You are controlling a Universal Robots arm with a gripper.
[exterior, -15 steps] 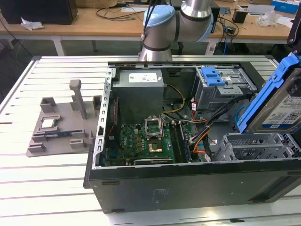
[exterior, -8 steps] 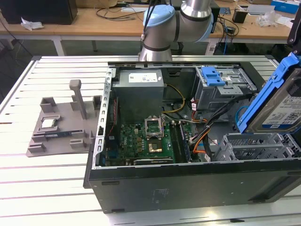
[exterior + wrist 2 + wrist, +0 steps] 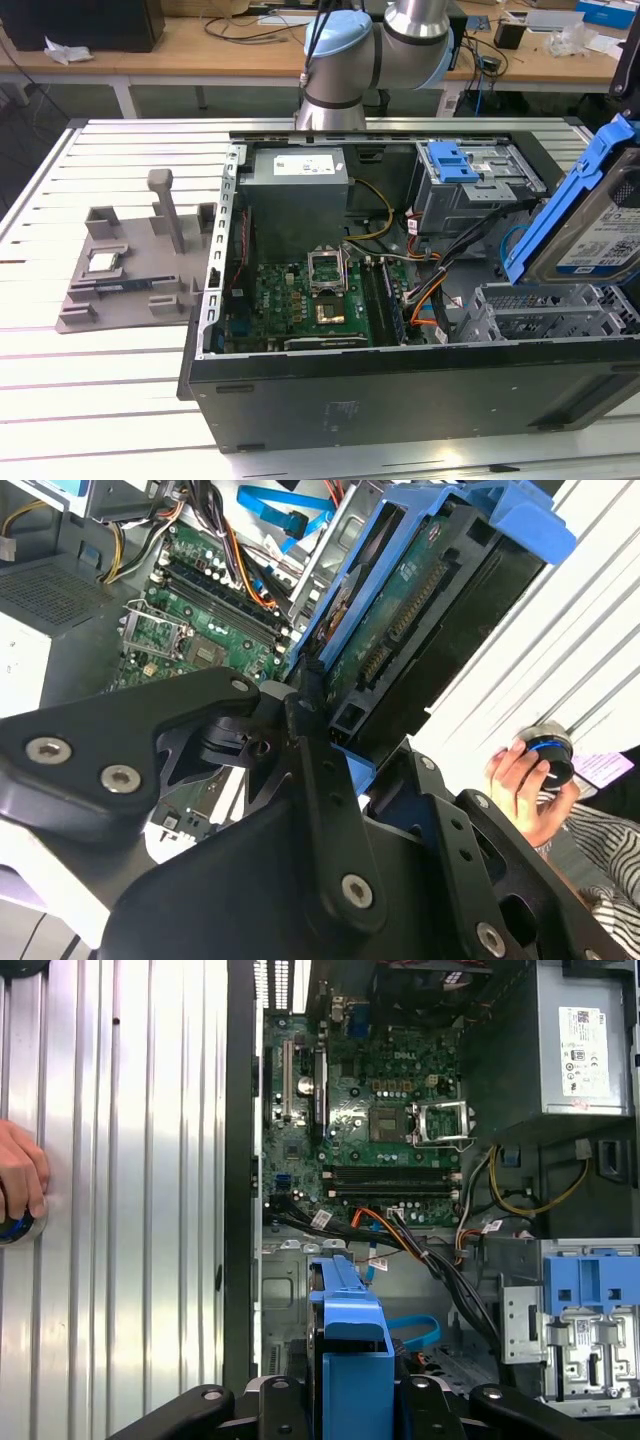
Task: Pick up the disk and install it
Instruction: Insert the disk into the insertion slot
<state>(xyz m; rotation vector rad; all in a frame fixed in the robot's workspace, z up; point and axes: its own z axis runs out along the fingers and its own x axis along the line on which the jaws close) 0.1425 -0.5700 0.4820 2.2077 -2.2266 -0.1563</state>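
- Disk (image 3: 598, 232) hangs tilted over the open computer case (image 3: 400, 395) at the exterior view's right, cut off by the frame edge.
- Gripper (image 3: 352, 1400) is clamped on its blue carrier, the fingertips partly hidden.
- Person's hand (image 3: 518, 785) on the slatted table (image 3: 100, 390) holds something small and round, hard to identify.
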